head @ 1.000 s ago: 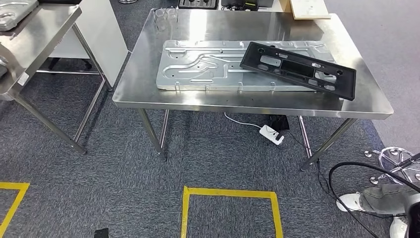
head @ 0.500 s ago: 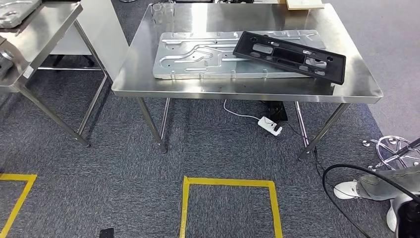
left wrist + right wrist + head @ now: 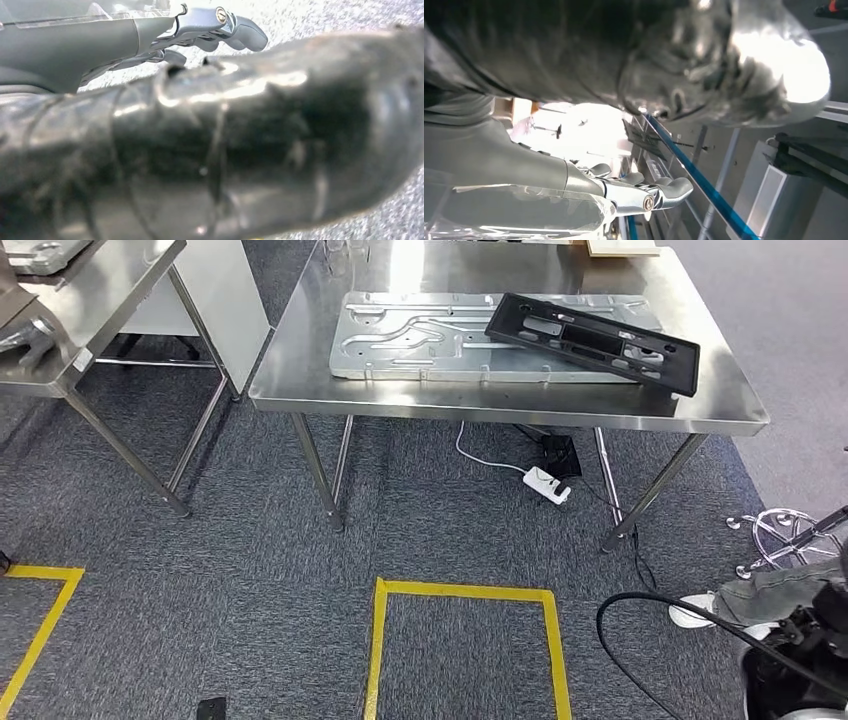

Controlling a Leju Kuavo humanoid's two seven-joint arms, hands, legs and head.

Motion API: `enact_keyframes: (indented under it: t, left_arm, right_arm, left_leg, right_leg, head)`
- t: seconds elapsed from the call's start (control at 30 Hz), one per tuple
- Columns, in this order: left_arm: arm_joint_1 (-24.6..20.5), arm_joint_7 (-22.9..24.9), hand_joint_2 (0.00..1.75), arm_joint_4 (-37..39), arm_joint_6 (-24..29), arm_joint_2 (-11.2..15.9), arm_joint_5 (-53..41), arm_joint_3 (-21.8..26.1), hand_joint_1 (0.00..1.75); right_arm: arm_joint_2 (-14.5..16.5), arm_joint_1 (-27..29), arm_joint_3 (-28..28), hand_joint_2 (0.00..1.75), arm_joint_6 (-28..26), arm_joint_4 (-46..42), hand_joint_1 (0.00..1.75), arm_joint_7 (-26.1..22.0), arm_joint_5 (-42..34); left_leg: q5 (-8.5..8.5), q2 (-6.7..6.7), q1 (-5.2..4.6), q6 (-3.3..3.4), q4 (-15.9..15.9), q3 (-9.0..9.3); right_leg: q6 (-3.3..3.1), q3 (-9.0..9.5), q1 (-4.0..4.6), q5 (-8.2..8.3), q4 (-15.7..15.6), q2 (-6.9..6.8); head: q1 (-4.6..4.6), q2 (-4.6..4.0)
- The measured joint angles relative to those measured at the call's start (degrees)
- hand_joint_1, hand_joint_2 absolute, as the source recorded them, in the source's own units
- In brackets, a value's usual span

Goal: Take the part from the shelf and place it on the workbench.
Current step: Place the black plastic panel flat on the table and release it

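Note:
A long black plastic part (image 3: 592,342) lies slanted on the steel workbench (image 3: 500,412), its left end resting on a large silver stamped plate (image 3: 420,335). The bench stands some way ahead of me across the carpet. At the upper left is a steel shelf table (image 3: 95,325) with a silver part (image 3: 35,250) at its far edge. My left hand (image 3: 200,30) hangs over the carpet, fingers stretched out and holding nothing. My right hand (image 3: 634,192) also has its fingers stretched out, with nothing in them.
A yellow tape square (image 3: 465,592) marks the carpet before the bench. Under the bench lie a white power strip (image 3: 545,485) and cables. At the right are a chair base (image 3: 785,535), a looping black cable (image 3: 640,640), and a person's leg and shoe (image 3: 770,595).
The whole head picture has shifted, so the camera moved: the bench now sits higher and a little further right. The black part and plate lie as before on the bench.

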Motion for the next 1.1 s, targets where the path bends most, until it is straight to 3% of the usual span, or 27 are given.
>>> enact_keyframes:
  t: [0.07,0.17,0.23,0.3,0.33,0.37,0.43,0.5,0.53,0.57,0.67,0.73,0.8,0.83,0.87,0.9,0.93,1.0,1.03,1.1]
  left_arm:
    - [0.0,0.0,0.0,0.0,0.0,0.0,0.0,0.0,0.0]
    - [0.1,0.0,0.0,0.0,0.1,0.1,-0.1,0.0,0.0]
    - [0.1,0.0,0.0,0.0,0.1,0.1,-0.3,0.0,0.0]
    - [0.1,0.0,0.0,0.0,0.1,0.1,-0.4,0.0,0.0]
    - [0.1,0.0,0.0,0.0,0.1,0.1,-0.4,0.0,0.0]
    - [0.1,0.0,0.0,0.0,0.2,0.0,-0.4,0.0,0.0]
    - [0.0,0.0,0.0,0.0,0.2,0.0,-0.4,0.0,0.0]
    - [-0.2,0.0,0.0,0.0,0.2,0.1,-0.3,0.0,0.0]
    - [-0.4,0.0,0.0,0.0,0.2,0.1,-0.3,0.0,0.0]
    - [-0.5,0.0,0.0,0.0,0.3,0.1,-0.3,0.0,0.0]
    - [-0.4,0.0,0.0,0.0,0.4,0.1,0.0,0.0,0.0]
    - [-0.2,0.0,0.0,0.0,0.4,0.0,0.1,0.0,0.0]
    - [-0.2,0.0,0.0,0.0,0.5,0.0,0.2,0.0,0.0]
    - [-0.2,0.0,0.0,0.0,0.5,0.0,0.2,0.0,0.0]
    - [-0.1,0.0,0.0,0.0,0.5,0.0,0.2,0.0,0.0]
    - [-0.1,0.0,0.0,0.0,0.5,0.0,0.2,0.0,0.0]
    - [-0.1,0.0,0.0,0.0,0.5,-0.1,0.1,0.0,0.0]
    - [-0.1,0.0,0.0,0.0,0.6,-0.1,0.0,0.0,0.0]
    - [-0.1,0.0,0.0,0.0,0.6,-0.1,0.0,0.0,0.0]
    - [-0.1,0.0,0.0,0.0,0.6,-0.1,-0.1,0.0,0.0]
  right_arm:
    - [0.2,-0.2,0.6,0.0,0.0,0.3,0.0,0.0,0.0]
    - [0.6,-0.4,1.7,0.0,0.0,0.7,0.0,0.0,0.3]
    - [1.0,-0.8,2.8,0.0,0.0,1.1,0.0,0.0,1.4]
    - [1.2,-0.9,4.0,0.0,0.1,1.4,0.0,0.0,2.6]
    - [1.3,-1.0,4.5,0.0,0.1,1.5,0.0,0.0,3.0]
    - [1.4,-1.0,5.1,0.0,0.1,1.7,0.0,0.1,3.3]
    - [1.6,-1.2,6.1,0.0,0.0,2.0,0.0,0.0,3.8]
    - [1.8,-1.4,7.0,0.0,0.0,2.2,0.0,0.0,4.1]
    - [1.8,-1.5,7.3,0.0,0.0,2.2,0.0,-0.1,4.3]
    - [1.9,-1.7,7.7,0.0,0.0,2.3,0.0,-0.2,4.4]
    - [2.1,-1.9,9.1,0.0,0.0,2.6,0.0,-0.5,5.0]
    - [2.1,-2.1,10.2,0.0,0.0,2.7,0.0,-0.6,5.7]
    - [2.1,-2.3,11.4,0.0,0.0,2.8,0.0,-0.2,6.5]
    - [2.1,-2.4,12.2,0.0,0.0,2.9,0.0,0.0,6.8]
    - [2.1,-2.6,12.9,0.0,0.0,3.1,0.0,0.2,7.0]
    - [2.1,-2.8,13.7,0.0,0.0,3.2,0.0,0.3,7.2]
    - [2.1,-3.1,14.4,0.0,0.0,3.4,0.0,0.4,7.3]
    - [2.1,-4.1,15.9,0.0,0.0,3.7,0.0,0.6,7.7]
    - [2.1,-4.7,16.6,0.0,0.0,3.9,0.0,0.6,7.9]
    - [2.1,-5.4,18.0,0.0,0.0,4.3,0.0,0.7,8.3]
  left_leg:
    - [0.39,-0.07,-0.17,-0.63,0.8,-0.86]
    - [0.3,-0.19,-0.11,-1.58,1.7,-1.89]
    - [-3.16,-0.24,0.13,-2.26,5.4,-3.61]
    - [-8.03,-0.23,0.24,-2.77,12.5,-5.99]
    - [-9.38,-0.23,0.26,-2.86,15.3,-6.6]
    - [-9.56,-0.23,0.26,-2.83,16.6,-6.34]
    - [-7.19,-0.25,0.19,-2.38,13.1,-2.58]
    - [-5.58,-0.3,-0.16,-1.47,5.0,3.42]
    - [-5.55,-0.34,-0.38,-1.08,1.8,5.46]
    - [-5.81,-0.37,-0.62,-0.76,-0.2,6.51]
    - [-4.76,-0.27,-0.63,0.04,-1.8,6.39]
    - [-3.34,-0.01,-0.31,0.78,-2.6,5.94]
    - [-2.28,0.14,-0.31,1.18,-2.7,4.79]
    - [-1.83,0.16,-0.32,1.2,-2.6,4.09]
    - [-1.41,0.18,-0.32,1.12,-2.4,3.4]
    - [-1.05,0.18,-0.29,0.97,-2.2,2.7]
    - [-0.77,0.18,-0.23,0.79,-1.8,2.02]
    - [-0.56,0.14,-0.19,0.32,-0.6,0.64]
    - [-0.49,0.12,-0.23,0.01,0.1,0.04]
    - [-0.17,0.1,-0.31,-0.72,0.9,-0.83]
  right_leg:
    - [-0.41,1.21,0.25,-0.39,-2.7,0.11]
    - [-1.61,0.03,0.11,0.54,-2.7,0.1]
    - [-2.4,-1.05,-0.01,1.49,-2.8,0.03]
    - [-2.75,-2.5,0.08,2.52,-2.8,0.02]
    - [-2.78,-3.27,0.15,3.06,-2.8,0.01]
    - [-2.77,-4.0,0.24,3.59,-2.7,0.02]
    - [-2.7,-5.2,0.41,4.56,-2.7,0.05]
    - [-2.41,-5.94,0.51,5.42,-2.7,0.03]
    - [-2.13,-6.14,0.51,5.85,-2.7,-0.03]
    - [-1.79,-6.24,0.46,6.27,-2.8,-0.11]
    - [-0.72,-6.35,0.37,7.11,-3.2,-0.22]
    - [-0.31,-7.26,0.42,4.17,-0.7,-0.1]
    - [-0.04,-9.24,0.35,-1.26,5.9,-0.04]
    - [0.15,-9.99,0.3,-3.01,9.3,-0.04]
    - [0.35,-10.04,0.24,-3.57,11.4,-0.05]
    - [0.51,-8.99,0.16,-2.93,11.4,-0.05]
    - [0.64,-6.84,0.04,-1.63,9.2,-0.06]
    - [0.69,-1.3,-0.06,-0.03,1.7,-0.04]
    - [0.54,0.43,0.04,0.03,-1.1,0.0]
    - [-0.13,1.08,0.36,-0.35,-3.0,0.13]
  head:
    - [-0.05,0.0]
    - [-0.06,0.01]
    - [-0.21,0.01]
    - [-0.35,0.01]
    - [-0.37,0.01]
    - [-0.37,0.01]
    - [-0.37,0.0]
    - [-0.35,0.0]
    - [-0.34,0.01]
    - [-0.37,0.01]
    - [-0.4,0.0]
    - [-0.32,0.0]
    - [-0.29,0.01]
    - [-0.3,0.01]
    - [-0.3,0.01]
    - [-0.3,0.0]
    - [-0.29,0.0]
    - [-0.26,0.0]
    - [-0.3,0.0]
    - [-0.36,0.0]
